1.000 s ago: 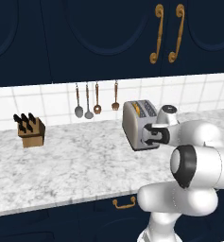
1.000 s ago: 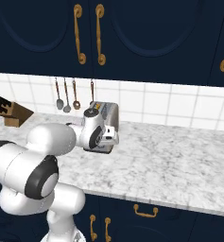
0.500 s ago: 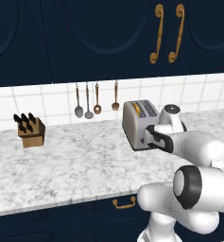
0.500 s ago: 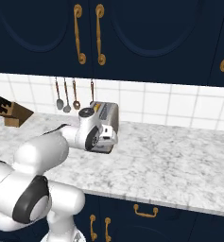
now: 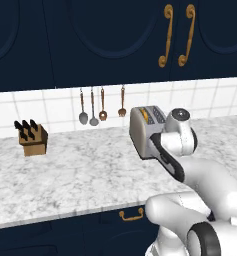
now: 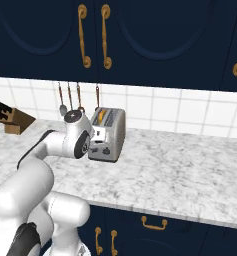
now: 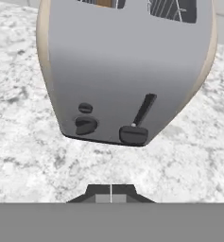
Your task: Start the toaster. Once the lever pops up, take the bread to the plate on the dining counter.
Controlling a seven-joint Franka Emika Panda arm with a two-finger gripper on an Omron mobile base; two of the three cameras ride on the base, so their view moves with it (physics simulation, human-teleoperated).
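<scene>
The silver toaster [image 5: 141,131] stands on the marble worktop by the tiled wall, also seen in the right base view [image 6: 114,131]. Its end face [image 7: 123,71] is close in front of the hand. The dark lever [image 7: 133,134] sits at the low end of its slot, beside a small dark dial [image 7: 85,125]. The bread [image 5: 145,116] shows as a golden edge in one slot [image 6: 104,115]. My gripper [image 7: 111,193] is shut on nothing, a short way back from the lever, level with the toaster's base [image 6: 94,146]. The plate and the dining counter are out of view.
A wooden knife block [image 5: 32,140] stands far left on the worktop [image 5: 90,175]. Several utensils [image 5: 102,106] hang on the tiles behind. Navy wall cupboards with gold handles [image 5: 176,35] hang above. The worktop to the toaster's right [image 6: 190,165] is bare marble.
The arm's elbow has sunk lower in both base views. The hand has drawn back a little from the toaster's end face. The gripper stays shut.
</scene>
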